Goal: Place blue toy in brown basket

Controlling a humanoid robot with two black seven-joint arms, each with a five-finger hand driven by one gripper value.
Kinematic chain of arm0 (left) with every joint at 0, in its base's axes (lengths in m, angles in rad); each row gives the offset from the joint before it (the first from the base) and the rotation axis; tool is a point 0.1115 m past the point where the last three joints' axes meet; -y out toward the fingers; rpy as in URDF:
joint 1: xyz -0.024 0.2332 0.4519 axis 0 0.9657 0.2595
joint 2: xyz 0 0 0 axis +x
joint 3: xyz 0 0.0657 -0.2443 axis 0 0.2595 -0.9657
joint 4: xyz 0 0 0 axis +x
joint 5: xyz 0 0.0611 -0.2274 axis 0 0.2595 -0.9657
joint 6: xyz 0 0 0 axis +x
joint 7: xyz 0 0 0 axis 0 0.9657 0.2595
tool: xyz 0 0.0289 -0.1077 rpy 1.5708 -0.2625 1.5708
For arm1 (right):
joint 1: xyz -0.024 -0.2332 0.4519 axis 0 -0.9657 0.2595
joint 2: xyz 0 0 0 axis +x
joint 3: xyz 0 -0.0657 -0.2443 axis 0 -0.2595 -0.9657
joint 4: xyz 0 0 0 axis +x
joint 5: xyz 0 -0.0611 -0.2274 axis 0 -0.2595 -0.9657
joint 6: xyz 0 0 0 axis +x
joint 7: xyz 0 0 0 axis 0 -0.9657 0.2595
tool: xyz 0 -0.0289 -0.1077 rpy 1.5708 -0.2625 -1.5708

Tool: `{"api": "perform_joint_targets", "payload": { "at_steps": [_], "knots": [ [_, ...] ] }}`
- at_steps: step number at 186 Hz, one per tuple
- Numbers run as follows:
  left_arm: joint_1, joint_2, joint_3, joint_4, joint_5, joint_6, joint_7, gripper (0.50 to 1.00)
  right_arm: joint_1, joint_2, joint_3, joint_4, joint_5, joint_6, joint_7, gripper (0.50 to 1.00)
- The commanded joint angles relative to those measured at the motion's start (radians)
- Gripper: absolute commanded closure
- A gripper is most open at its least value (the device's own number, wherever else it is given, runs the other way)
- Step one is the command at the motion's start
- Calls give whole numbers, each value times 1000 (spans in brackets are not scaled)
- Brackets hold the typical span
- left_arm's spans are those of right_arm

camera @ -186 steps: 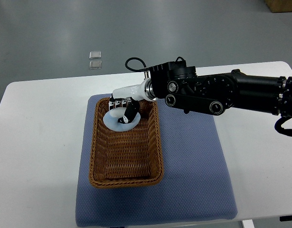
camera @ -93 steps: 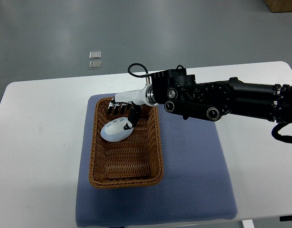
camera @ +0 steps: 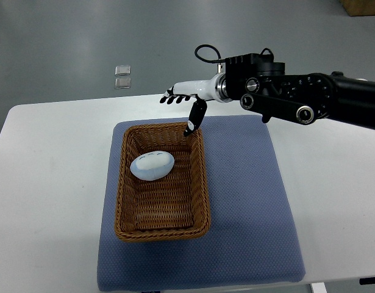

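The pale blue egg-shaped toy (camera: 152, 165) lies inside the brown wicker basket (camera: 127, 224), in its far half. My right hand (camera: 182, 104) hovers above and beyond the basket's far rim, fingers spread and holding nothing, thumb pointing down toward the rim. Its black arm (camera: 297, 97) comes in from the right edge. The left arm is out of view.
The basket stands on a blue-grey mat (camera: 254, 207) on the white table (camera: 47, 183). Two small clear squares (camera: 122, 76) lie on the grey floor beyond the table's far edge. A brown box corner (camera: 361, 6) shows at the top right.
The right hand let go of the blue toy, which now rests in the basket. The hand then rose and drew back to the upper right, off the basket.
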Motion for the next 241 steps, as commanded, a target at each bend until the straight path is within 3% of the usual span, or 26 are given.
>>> {"api": "perform_joint_targets", "payload": {
  "at_steps": [1,26,73,98,138,174,241],
  "knots": [
    [0,0,0,0,-1,0,1,500,-42,-38,103,-6,8,-8,7,593],
    [0,0,3,0,0,0,0,500,-194,-107,317,-42,80,-11,7,593],
    [1,0,6,2,0,0,1,500,-426,-109,617,-89,160,-65,56,593],
    [1,0,6,2,0,0,1,500,-466,-103,691,-89,160,-100,98,593],
    [1,0,6,2,0,0,0,500,-518,-44,829,-101,172,-160,108,593],
    [1,0,6,2,0,0,0,500,-582,26,966,-134,391,-183,151,593],
    [1,0,6,2,0,0,1,500,-616,39,1036,-256,664,-247,260,591]
  ]
}}
